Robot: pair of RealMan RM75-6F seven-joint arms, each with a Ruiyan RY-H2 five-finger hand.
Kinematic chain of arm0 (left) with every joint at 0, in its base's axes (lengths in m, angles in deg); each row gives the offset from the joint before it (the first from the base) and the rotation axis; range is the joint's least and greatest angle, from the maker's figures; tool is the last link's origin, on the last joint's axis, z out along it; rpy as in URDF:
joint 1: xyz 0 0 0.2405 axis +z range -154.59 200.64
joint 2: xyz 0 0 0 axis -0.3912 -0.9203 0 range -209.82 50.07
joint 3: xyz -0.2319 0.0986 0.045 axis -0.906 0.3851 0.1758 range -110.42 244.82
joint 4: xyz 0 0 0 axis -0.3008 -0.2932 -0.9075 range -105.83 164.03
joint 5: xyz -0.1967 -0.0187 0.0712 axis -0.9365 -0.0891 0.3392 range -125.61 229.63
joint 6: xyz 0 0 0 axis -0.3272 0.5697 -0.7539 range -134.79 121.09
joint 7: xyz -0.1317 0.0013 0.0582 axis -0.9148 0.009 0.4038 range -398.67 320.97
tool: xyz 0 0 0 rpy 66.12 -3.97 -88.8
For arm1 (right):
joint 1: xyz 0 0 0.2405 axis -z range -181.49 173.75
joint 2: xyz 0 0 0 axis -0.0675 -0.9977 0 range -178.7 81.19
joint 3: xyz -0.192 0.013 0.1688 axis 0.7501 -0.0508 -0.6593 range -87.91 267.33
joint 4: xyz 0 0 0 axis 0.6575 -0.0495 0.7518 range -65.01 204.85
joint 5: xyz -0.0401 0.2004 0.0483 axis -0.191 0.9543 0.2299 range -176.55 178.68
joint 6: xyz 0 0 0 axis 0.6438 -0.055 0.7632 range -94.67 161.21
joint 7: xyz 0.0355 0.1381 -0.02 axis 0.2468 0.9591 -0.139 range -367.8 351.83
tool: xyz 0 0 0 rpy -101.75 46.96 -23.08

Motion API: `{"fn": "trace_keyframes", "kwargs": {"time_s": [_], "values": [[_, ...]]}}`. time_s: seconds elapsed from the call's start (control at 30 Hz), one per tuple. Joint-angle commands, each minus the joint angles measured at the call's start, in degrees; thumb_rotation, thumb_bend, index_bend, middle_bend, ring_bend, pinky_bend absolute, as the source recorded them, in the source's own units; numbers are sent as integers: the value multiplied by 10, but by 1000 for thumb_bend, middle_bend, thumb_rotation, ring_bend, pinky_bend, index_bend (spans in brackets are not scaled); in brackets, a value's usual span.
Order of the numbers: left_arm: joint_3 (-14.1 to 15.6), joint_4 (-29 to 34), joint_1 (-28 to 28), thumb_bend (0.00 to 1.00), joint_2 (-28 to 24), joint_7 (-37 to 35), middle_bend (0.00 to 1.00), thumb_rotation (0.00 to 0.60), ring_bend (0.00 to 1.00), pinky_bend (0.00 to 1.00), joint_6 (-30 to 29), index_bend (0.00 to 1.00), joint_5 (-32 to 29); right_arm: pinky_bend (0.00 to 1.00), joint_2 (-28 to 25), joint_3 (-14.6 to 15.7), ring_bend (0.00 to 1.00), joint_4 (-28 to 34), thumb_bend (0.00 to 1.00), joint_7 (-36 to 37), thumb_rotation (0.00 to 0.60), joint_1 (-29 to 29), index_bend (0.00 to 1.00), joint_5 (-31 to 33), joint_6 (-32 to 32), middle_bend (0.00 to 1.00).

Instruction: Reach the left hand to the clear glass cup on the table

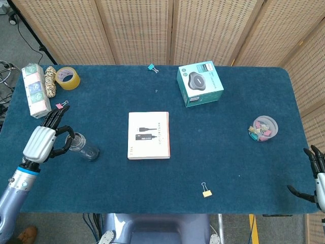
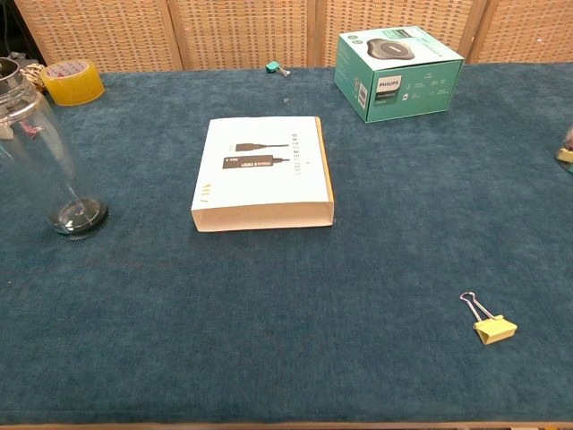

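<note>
The clear glass cup (image 1: 84, 147) stands upright on the blue table cloth at the left side; the chest view shows it (image 2: 45, 152) at the far left, empty. My left hand (image 1: 42, 140) is right beside the cup on its left, at rim height, with its fingers (image 1: 55, 120) spread and its thumb curved toward the rim. I cannot tell whether it touches the glass. The chest view does not show this hand. My right hand (image 1: 316, 177) hangs at the table's front right corner, fingers apart and holding nothing.
A white flat box (image 1: 148, 134) lies mid-table, right of the cup. A teal Philips box (image 1: 200, 84) and a teal clip (image 1: 151, 67) are at the back. A tape roll (image 1: 67, 78), tissue pack (image 1: 34, 90) and pink clip (image 1: 60, 105) sit back left. A clip bowl (image 1: 265, 128) and a yellow clip (image 1: 206, 192) are to the right.
</note>
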State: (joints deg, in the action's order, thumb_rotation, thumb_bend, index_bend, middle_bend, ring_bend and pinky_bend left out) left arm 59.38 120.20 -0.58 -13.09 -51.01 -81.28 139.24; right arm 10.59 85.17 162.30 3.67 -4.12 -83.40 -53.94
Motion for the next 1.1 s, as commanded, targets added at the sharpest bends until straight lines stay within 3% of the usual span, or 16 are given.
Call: {"fn": "trace_keyframes", "kwargs": {"time_s": [0.03,0.57,0.63,0.83,1.1], "values": [[2,-4,1,483,2,-2,0,600,0,0,0,606,-2,0,0,0,0,0,0,1,600,0,0,0,0,0],[8,-20,-3,479,12,-9,0,600,0,0,6,576,-6,0,0,0,0,0,0,-2,600,0,0,0,2,0],[9,-21,-2,476,12,-8,0,600,0,0,6,532,-7,0,0,0,0,0,0,-1,600,0,0,0,1,0],[15,-17,-3,474,3,2,0,600,0,0,15,255,-8,0,0,0,0,0,0,-1,600,0,0,0,0,0],[18,-11,-1,473,-3,5,0,600,0,0,14,163,-7,0,0,0,0,0,0,-1,600,1,0,-1,0,0]]}}
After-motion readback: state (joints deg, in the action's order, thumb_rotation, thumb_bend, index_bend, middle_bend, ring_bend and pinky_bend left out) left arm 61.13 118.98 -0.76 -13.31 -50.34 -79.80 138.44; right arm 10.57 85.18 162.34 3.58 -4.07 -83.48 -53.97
